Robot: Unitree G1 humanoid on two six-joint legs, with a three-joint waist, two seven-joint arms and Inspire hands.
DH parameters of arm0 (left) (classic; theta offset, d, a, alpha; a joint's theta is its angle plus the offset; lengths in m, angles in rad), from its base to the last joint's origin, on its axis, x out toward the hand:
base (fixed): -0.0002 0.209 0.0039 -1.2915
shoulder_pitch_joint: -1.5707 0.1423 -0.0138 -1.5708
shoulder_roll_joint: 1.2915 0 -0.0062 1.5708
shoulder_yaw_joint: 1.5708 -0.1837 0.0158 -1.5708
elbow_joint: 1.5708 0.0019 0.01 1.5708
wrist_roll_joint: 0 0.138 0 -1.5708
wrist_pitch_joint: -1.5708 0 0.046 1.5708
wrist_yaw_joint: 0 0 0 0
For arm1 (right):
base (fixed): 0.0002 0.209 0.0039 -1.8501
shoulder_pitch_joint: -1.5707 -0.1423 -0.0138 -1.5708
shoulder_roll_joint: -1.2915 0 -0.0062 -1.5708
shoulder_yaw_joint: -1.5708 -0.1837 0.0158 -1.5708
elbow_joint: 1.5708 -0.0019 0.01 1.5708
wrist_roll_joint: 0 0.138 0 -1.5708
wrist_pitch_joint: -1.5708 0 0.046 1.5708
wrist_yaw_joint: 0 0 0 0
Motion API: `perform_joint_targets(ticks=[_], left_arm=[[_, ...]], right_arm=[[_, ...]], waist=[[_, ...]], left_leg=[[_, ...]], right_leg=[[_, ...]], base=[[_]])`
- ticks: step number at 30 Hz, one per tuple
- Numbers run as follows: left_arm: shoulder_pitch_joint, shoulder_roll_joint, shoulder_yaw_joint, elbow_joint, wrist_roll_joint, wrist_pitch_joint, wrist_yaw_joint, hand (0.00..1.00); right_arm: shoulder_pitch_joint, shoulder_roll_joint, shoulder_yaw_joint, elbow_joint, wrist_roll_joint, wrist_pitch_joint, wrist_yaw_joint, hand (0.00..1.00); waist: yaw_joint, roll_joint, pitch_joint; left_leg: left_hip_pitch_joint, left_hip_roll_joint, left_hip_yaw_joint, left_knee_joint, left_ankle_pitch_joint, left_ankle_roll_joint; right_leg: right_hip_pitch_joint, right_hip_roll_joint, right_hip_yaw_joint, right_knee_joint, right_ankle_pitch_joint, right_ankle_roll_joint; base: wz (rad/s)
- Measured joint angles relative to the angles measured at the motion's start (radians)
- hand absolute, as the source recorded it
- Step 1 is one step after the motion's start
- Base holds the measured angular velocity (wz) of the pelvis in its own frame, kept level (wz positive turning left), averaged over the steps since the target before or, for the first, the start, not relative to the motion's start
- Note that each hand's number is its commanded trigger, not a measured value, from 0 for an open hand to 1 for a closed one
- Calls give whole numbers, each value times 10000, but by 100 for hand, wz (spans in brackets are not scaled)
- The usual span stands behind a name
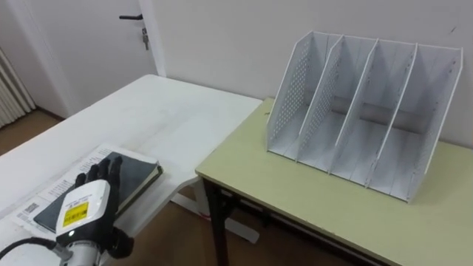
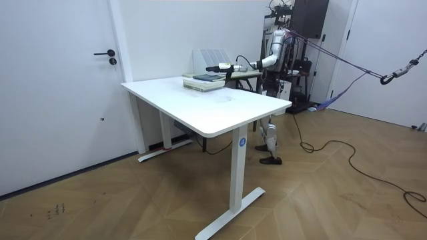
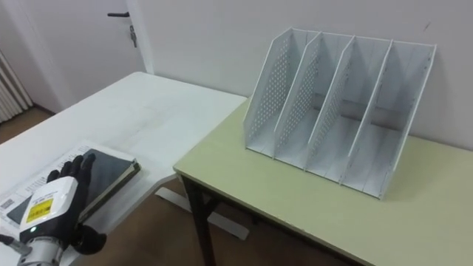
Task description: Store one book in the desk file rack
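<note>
Printed sheet [image 1: 41,196]: lies flat by the near edge of the white tabletop [image 1: 162,118], under the book, with its edges showing on the left side.

Left hand [image 1: 85,210]: comes in from the lower left and sits over the near end of the book. Its dark fingers [image 1: 103,170] are stretched out straight and spread across the cover, clamped on nothing. The thumb hangs off to the right below the tabletop's edge. Whether the fingers press on the cover cannot be told.

Book [image 1: 139,177]: has a dark cover and lies flat on the printed sheet, close to the white tabletop's near edge. It is partly under the fingers and well apart from the rack.

Door handle [image 1: 131,17]: dark, on the white door behind the white tabletop.

Green tabletop [image 1: 295,199]: a pale green desk just beside the white one, with a narrow gap between them.

File rack [image 1: 362,111]: white, standing upright on the green tabletop near the wall. It has four compartments side by side, perforated dividers, and openings that face the robot.

Room view: the robot stands at the far side of the white table, with its left arm reaching to the room view's left over the stack with the book [image 2: 205,81]. The rack [image 2: 212,57] is just behind.
</note>
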Motion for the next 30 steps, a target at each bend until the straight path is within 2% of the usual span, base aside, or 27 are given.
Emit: perform_joint_targets(ticks=[6, 13, 19, 22, 23, 24, 25, 30], left_arm=[[-3, 0, 153, 106, -484, 22, -29, 0], [-178, 1, 147, 687, -1740, 187, -444, 0], [-198, 12, 148, 893, -1813, 355, -739, 0], [-250, 40, 149, 973, -1834, 367, -883, 0], [-290, 40, 149, 1006, -1852, 372, -907, 52], [-384, 43, 151, 1078, -1958, 390, -956, 67], [-462, 74, 155, 1150, -1991, 401, -1055, 100], [-577, 296, 196, 1167, -1977, 394, -1241, 100]], right_arm=[[-37, -5, -122, -26, -1, 7, -90, 0], [-90, -7, -106, 0, 11, 36, -106, 0], [-105, -107, -77, -31, 32, 144, -186, 0], [-97, -113, -77, -42, 74, 157, -228, 0], [-89, -113, -77, -43, 90, 161, -260, 0], [-76, -116, -79, -54, 128, 198, -316, 0], [-76, -123, -81, -63, 124, 235, -315, 0], [-32, -134, -81, -258, 125, 239, -311, 0]], waist=[[1, 57, -28], [-108, 229, 9], [-221, 324, -53], [-237, 301, -45], [-238, 296, -43], [-233, 293, -40], [-221, 287, -37], [-219, 242, -39]], left_leg=[[-14, 26, 266, -1, 0, 0], [-94, 31, 277, -7, -1, 0], [-68, 45, 401, -3, 0, 0], [-6, 75, 516, -5, 0, 0], [-3, 78, 517, -5, -1, 0], [-3, 82, 517, -5, -1, 0], [-5, 83, 517, -5, -1, 0], [-3, 87, 526, -1, 0, 0]], right_leg=[[-45, 22, 112, -11, 41, 0], [-80, 34, 125, -6, 65, 6], [-82, 41, 128, 23, 68, 2], [-74, 59, 143, 18, 73, -9], [-73, 61, 140, 18, 74, -11], [-75, 65, 139, 14, 76, -14], [-90, 67, 139, 15, 72, -19], [-176, 78, 141, 119, 63, -29]], base=[[-5], [-1], [0], [0], [0], [0], [0], [0]])
